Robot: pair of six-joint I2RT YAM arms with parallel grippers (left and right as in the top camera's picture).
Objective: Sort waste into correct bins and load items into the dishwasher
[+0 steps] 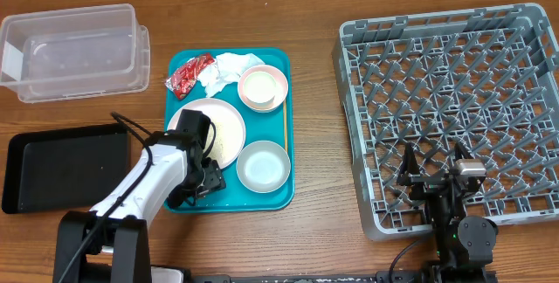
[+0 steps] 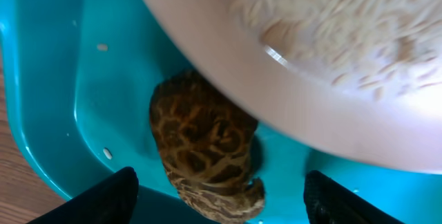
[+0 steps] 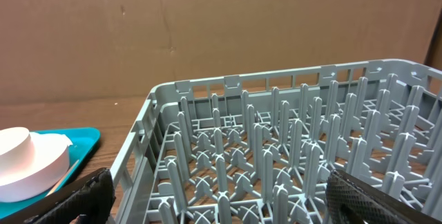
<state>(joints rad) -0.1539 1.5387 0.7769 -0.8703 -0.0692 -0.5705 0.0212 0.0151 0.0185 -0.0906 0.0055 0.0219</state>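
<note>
The left claw hung low over the near left corner of the teal tray. Its two fingers stood wide apart, one on each side of the brown food lump, and they did not touch it. The lump lay on the teal tray, tucked partly under the edge of the pink plate. White rice crumbs lay on the plate.

At the far end of the teal tray lay the red wrapper and the crumpled napkin. The pink bowl sat just right of them. The grey bowl sat near, just right of the plate. The thin stick lay along the tray's right side.

The clear tub sat far left on the desk. The black tray sat nearer, below it.

The right claw hung wide open with nothing in it, over the near edge of the grey rack on the right.
</note>
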